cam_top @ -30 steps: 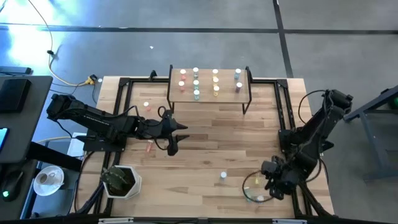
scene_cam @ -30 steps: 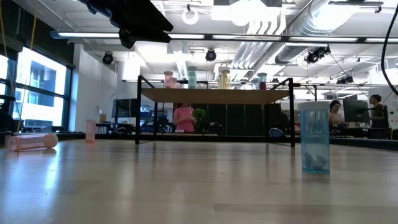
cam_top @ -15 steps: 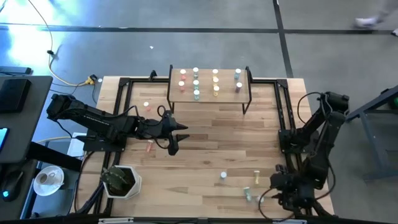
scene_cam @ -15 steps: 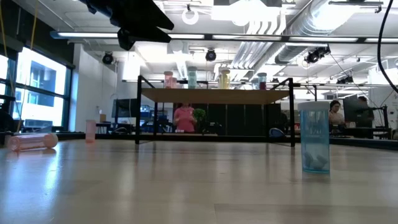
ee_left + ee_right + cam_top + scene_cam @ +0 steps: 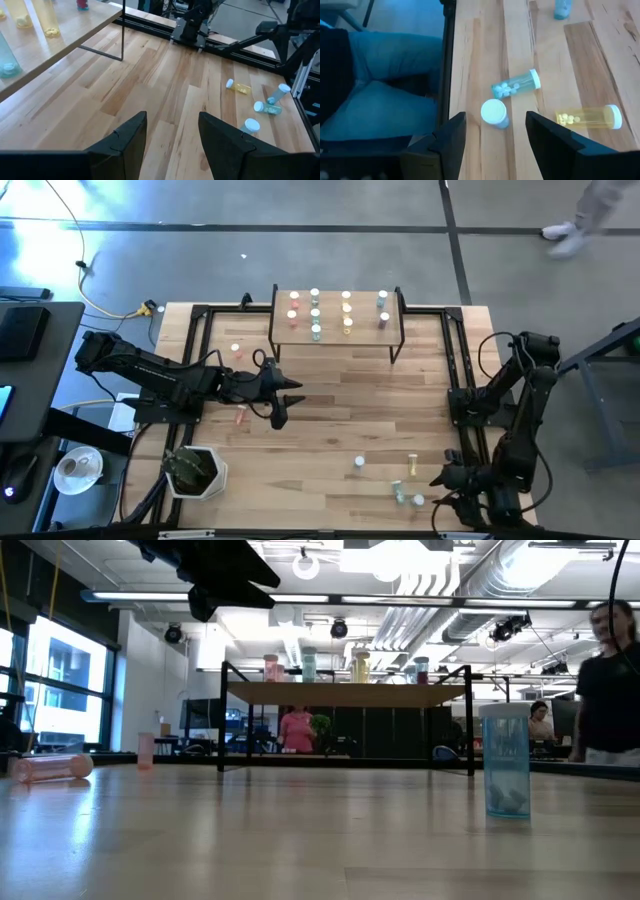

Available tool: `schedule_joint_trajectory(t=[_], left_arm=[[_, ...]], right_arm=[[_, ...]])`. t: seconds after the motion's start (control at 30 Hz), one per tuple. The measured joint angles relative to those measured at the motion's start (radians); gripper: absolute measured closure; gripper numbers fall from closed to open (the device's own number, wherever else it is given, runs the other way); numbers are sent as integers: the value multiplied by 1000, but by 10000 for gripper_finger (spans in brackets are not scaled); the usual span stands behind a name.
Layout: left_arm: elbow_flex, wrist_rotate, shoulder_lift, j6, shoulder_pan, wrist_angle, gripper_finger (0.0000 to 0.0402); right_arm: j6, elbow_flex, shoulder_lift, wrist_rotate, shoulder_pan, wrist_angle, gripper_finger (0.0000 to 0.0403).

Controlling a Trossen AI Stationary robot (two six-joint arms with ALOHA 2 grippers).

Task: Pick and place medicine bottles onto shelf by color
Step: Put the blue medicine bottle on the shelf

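The shelf (image 5: 335,330) stands at the table's far middle, with several medicine bottles (image 5: 315,315) upright on its top. My left gripper (image 5: 285,402) hangs open over the table's left middle, to the right of a pink bottle (image 5: 240,417) that lies on its side. My right gripper (image 5: 447,480) is open at the near right corner. Just beyond its fingers stands a white-capped bottle (image 5: 494,112), next to a green bottle (image 5: 516,85) and a yellow one (image 5: 590,116), both on their sides. A blue bottle (image 5: 358,464) stands alone, nearer the table's middle.
A white pot with a plant (image 5: 195,470) sits at the near left corner. Black frame rails (image 5: 455,380) run along the table's sides. One pink bottle (image 5: 146,750) stands upright at the far left. A person (image 5: 610,680) walks in the room behind.
My right gripper has swung toward the table's near right corner and turned, uncovering the bottles it was over. My left gripper has stayed in place. A person has come into the low view at the right.
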Motion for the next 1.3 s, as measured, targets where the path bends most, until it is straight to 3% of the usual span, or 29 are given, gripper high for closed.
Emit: schedule_joint_trajectory(t=[0.33,0.83,1.3], left_arm=[[0,0,0,0,0,11,231],[0,0,0,-2,0,21,232],[0,0,0,-2,0,21,232]], right_arm=[[-56,0,9,81,0,32,206],[-10,0,132,70,18,54,206],[3,0,213,126,43,121,206]])
